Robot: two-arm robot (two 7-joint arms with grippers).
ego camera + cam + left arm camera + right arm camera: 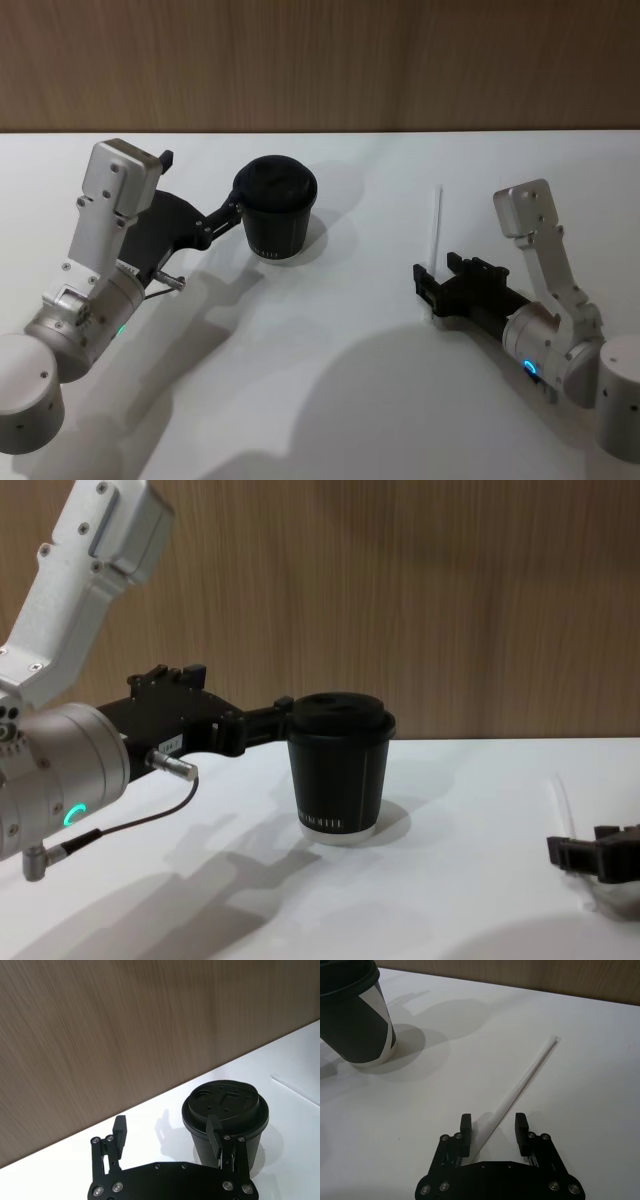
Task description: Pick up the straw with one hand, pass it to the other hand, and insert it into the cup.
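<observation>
Head cam top-down, chest cam low side-on, wrist cams close; cup [275, 210] in all.

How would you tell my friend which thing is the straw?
On the white table, look right of the black cup. The straw lies ahead of the right gripper, near end between its open fingers: the only thin white stick.

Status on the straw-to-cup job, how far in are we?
Nothing finished yet. The straw lies on the table. In hand: the right pincer is open, straddling the straw's near end, not closed on it. The left pincer is open beside the cup, lid on. Left: grasp, handover, insertion into the cup.
</observation>
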